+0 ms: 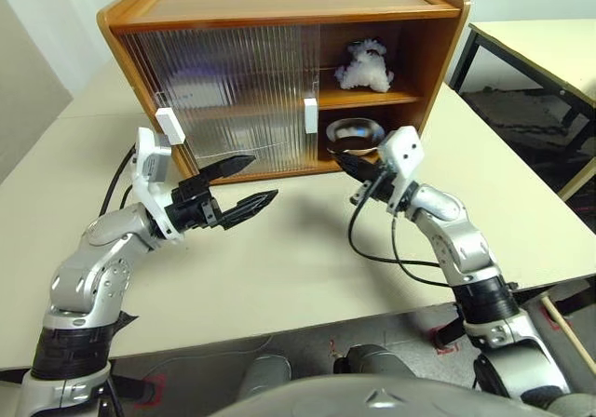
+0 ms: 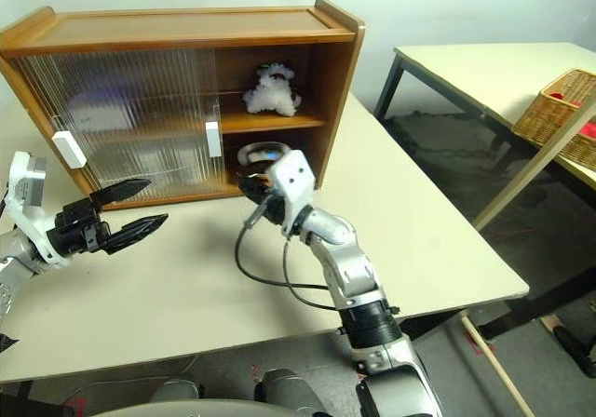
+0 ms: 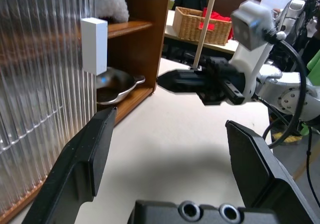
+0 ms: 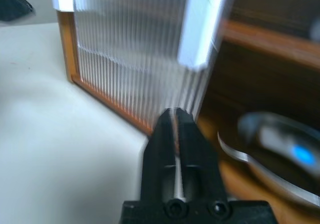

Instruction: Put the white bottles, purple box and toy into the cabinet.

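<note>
- left claw [image 1: 244,182] at 9 o'clock over the counter [image 1: 279,268], fingers spread wide, nothing held
- right claw [image 1: 343,163] at 1 o'clock from it, clenched tight on nothing, tip just in front of the cabinet's lower opening
- cabinet [image 1: 279,12] at 12 o'clock on the counter, both ribbed sliding doors [image 1: 233,91] pushed to its left side, right side open
- white handles [image 1: 310,115] on the door edges
- steel bowl [image 1: 352,134] on the lower shelf, just behind the right claw
- toy [image 1: 365,66] on the upper shelf, right half, white plush
- wicker basket [image 2: 563,110] on the far table at 3 o'clock
</note>
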Controlling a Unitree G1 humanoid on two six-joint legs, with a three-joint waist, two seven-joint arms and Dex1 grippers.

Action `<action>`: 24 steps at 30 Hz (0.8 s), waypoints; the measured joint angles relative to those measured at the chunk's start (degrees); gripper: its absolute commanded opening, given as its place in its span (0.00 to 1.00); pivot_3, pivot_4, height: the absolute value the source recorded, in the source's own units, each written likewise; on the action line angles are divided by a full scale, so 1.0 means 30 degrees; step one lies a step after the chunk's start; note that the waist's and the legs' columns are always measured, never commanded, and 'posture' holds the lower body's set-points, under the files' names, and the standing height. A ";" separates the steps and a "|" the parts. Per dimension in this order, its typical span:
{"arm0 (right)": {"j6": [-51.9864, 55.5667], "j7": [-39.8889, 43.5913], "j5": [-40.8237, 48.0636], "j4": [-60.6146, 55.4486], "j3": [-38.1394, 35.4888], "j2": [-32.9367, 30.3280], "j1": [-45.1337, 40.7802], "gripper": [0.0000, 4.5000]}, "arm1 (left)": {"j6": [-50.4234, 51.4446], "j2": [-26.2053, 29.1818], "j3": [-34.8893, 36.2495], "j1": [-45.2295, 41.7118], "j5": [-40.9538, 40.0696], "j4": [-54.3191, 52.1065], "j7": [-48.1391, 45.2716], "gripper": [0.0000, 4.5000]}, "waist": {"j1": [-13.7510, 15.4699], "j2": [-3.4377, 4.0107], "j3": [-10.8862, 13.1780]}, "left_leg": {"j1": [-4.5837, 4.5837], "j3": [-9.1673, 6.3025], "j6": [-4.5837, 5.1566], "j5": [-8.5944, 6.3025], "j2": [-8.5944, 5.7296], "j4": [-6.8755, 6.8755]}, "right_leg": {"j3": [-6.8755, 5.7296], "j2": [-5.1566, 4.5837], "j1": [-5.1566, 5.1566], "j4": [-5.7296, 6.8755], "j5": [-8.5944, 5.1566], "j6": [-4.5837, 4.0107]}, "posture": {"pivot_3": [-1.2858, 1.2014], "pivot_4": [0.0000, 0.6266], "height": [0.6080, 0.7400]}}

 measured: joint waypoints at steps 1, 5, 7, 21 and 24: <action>-0.0225 -0.0096 -0.0195 0.0002 0.0220 0.0211 -0.0220 0.00 | 0.0001 0.0000 0.0000 0.0034 0.0005 0.0000 -0.0012 1.00 | -0.0005 -0.0002 -0.0001 | 0.0002 -0.0005 0.0000 0.0000 0.0007 -0.0009 | -0.0002 0.0004 -0.0005 0.0001 0.0001 0.0001 | 0.53 0.01 1.00; -0.0514 -0.0953 -0.0922 0.0977 0.0747 0.1918 -0.1123 0.00 | -0.0003 0.0001 0.0005 0.0060 0.0028 -0.0004 -0.0004 1.00 | 0.0009 -0.0003 -0.0002 | -0.0004 -0.0039 0.0000 0.0000 0.0016 -0.0027 | -0.0012 0.0003 -0.0025 0.0002 -0.0012 -0.0031 | 0.53 0.00 1.00; -0.0600 -0.1512 -0.1263 0.1775 0.0988 0.2719 -0.1957 0.00 | -0.0003 0.0001 0.0004 0.0053 0.0046 -0.0005 0.0018 1.00 | 0.0008 -0.0002 -0.0002 | -0.0017 -0.0088 0.0000 0.0000 0.0034 -0.0036 | -0.0011 0.0003 -0.0051 0.0002 -0.0011 -0.0055 | 0.53 0.00 1.00; -0.2633 -0.4953 -0.3235 0.6801 0.0989 0.5246 -0.4804 0.00 | -0.0010 0.0004 0.0020 0.0059 0.0212 -0.0027 0.0251 1.00 | 0.0225 -0.0025 -0.0016 | -0.0062 -0.0143 -0.0013 -0.0007 0.0104 -0.0232 | -0.0026 -0.0009 -0.0190 0.0000 0.0104 -0.0183 | 0.53 0.00 1.00; -0.3152 -0.6394 -0.3939 0.7354 0.0736 0.5249 -0.4976 0.00 | -0.0010 0.0004 0.0020 0.0060 0.0213 -0.0031 0.0274 1.00 | 0.0258 -0.0026 -0.0017 | -0.0062 -0.0136 -0.0013 -0.0007 0.0143 -0.0269 | -0.0030 -0.0007 -0.0210 0.0001 0.0107 -0.0190 | 0.53 0.00 1.00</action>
